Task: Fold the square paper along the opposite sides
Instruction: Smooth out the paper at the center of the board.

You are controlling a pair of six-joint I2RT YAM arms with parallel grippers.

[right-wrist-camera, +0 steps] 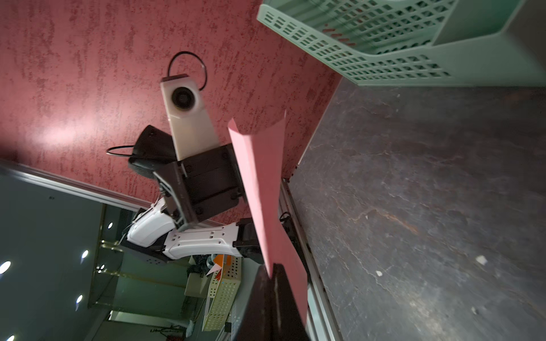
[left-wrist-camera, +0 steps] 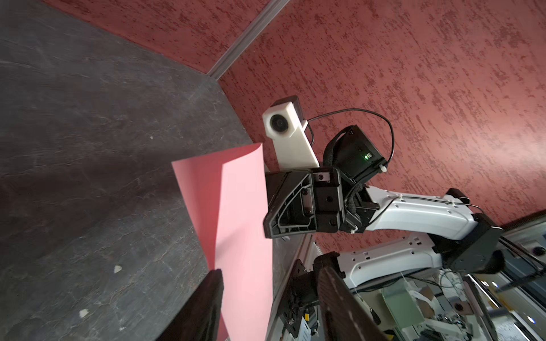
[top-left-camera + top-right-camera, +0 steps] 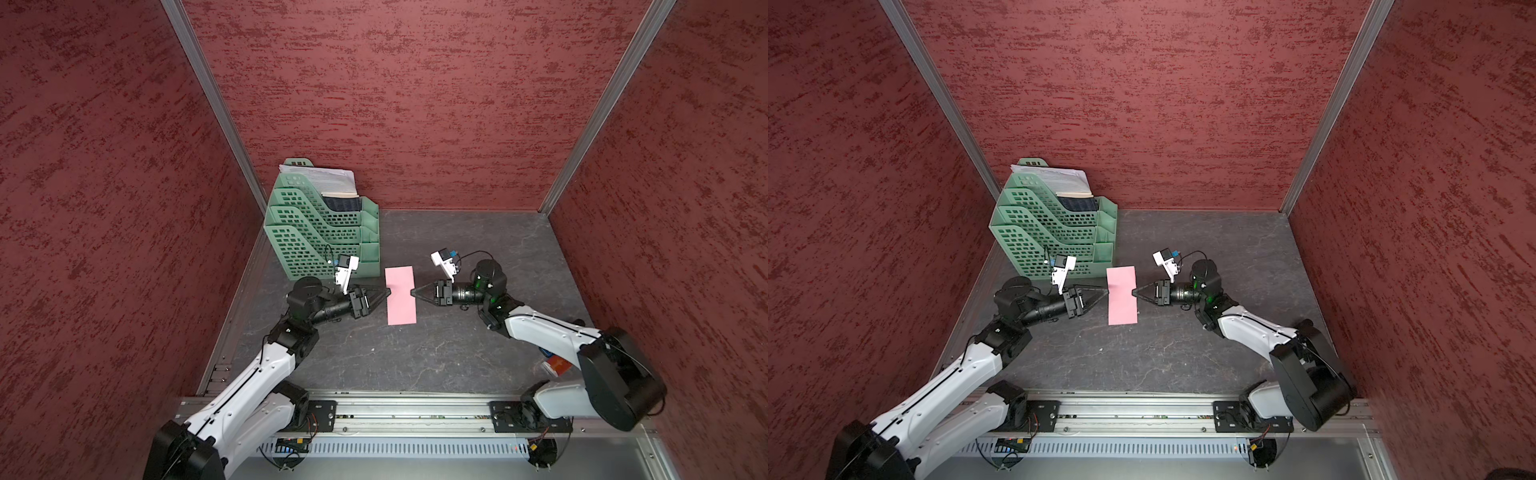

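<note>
Pinching pink paper with right gripper; left gripper spread apart at opposite edge. In rear slot of green rack: white sheets.

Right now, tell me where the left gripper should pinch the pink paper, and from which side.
Pinch the middle of the pink paper's long edge facing the left gripper, coming in level from the robot's left. That edge lies between its open jaws. The right gripper is shut on the middle of the opposite edge, so the thin, bowed sheet would likely hang balanced between the two.
</note>
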